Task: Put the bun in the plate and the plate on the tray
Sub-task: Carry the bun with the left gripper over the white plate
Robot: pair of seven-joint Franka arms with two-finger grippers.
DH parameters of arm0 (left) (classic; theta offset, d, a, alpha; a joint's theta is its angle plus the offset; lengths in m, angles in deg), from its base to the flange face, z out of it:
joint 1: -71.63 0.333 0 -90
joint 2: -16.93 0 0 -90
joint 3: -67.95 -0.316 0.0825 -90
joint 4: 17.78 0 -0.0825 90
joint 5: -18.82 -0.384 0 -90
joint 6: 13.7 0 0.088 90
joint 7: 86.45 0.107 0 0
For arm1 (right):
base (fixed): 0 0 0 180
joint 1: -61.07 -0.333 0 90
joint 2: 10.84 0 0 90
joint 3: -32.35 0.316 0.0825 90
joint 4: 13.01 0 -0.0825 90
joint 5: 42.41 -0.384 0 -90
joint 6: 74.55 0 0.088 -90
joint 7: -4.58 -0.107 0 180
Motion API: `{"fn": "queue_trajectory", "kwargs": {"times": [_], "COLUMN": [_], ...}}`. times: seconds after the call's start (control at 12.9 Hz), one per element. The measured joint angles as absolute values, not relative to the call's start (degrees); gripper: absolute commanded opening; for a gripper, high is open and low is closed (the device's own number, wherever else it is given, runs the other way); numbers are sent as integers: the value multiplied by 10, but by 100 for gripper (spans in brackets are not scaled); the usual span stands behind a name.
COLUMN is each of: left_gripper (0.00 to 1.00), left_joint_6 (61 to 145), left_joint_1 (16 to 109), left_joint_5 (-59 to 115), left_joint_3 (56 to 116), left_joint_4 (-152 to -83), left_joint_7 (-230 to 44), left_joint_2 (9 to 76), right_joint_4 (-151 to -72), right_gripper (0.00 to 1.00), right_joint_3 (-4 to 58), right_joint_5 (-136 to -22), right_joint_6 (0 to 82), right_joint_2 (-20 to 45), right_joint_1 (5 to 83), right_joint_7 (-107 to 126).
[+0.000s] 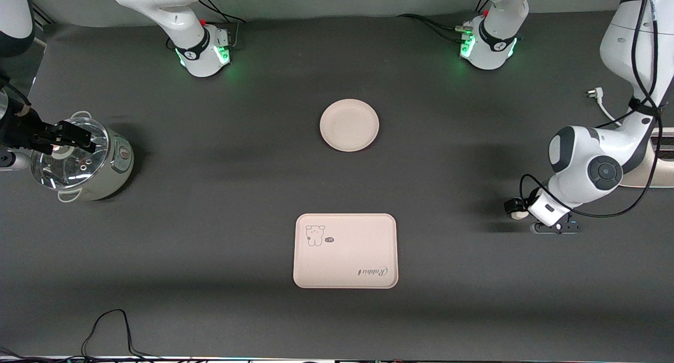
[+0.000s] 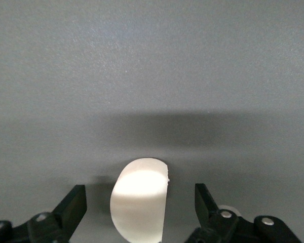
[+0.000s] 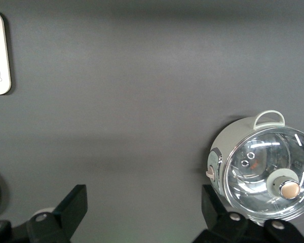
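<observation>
The bun (image 2: 139, 200), a small off-white half-round lump, lies on the dark table near the left arm's end; only a bit of it shows in the front view (image 1: 521, 214). My left gripper (image 1: 518, 210) is low over it and open. In the left wrist view the gripper (image 2: 140, 196) has a finger (image 2: 73, 205) on either side of the bun, with a gap on both sides. The round cream plate (image 1: 349, 125) lies empty mid-table. The Rabbit tray (image 1: 345, 251) lies empty, nearer the front camera than the plate. My right gripper (image 1: 68, 136) is open and empty, up over the pot.
A small pale-green pot with a glass lid (image 1: 79, 160) stands at the right arm's end and also shows in the right wrist view (image 3: 263, 172). A plug and cord (image 1: 595, 95) lie near the left arm. A black cable (image 1: 110, 326) loops at the table's near edge.
</observation>
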State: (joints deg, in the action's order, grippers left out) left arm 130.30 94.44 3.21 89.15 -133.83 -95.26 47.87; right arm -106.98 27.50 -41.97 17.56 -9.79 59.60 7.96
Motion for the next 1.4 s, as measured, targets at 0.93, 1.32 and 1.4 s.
{"fn": "queue_trajectory", "kwargs": {"times": [0.93, 1.32, 1.4], "left_gripper": [0, 0, 0], "left_joint_6": [1046, 1036, 1049], "left_joint_1": [932, 848, 826], "left_joint_5": [77, 122, 114], "left_joint_3": [1135, 1280, 1280], "left_joint_4": [-1318, -1309, -1314], "left_joint_7": [-1152, -1354, -1380], "left_joint_2": [315, 270, 280], "right_joint_4": [-1070, -1070, -1070], "right_gripper": [100, 100, 100], "right_joint_3": [276, 276, 276], "right_joint_5": [-420, -420, -420], "right_joint_6": [169, 168, 167], "right_joint_2": [-98, -98, -98], "right_joint_1": [596, 596, 596], "right_joint_7": [79, 79, 79]}}
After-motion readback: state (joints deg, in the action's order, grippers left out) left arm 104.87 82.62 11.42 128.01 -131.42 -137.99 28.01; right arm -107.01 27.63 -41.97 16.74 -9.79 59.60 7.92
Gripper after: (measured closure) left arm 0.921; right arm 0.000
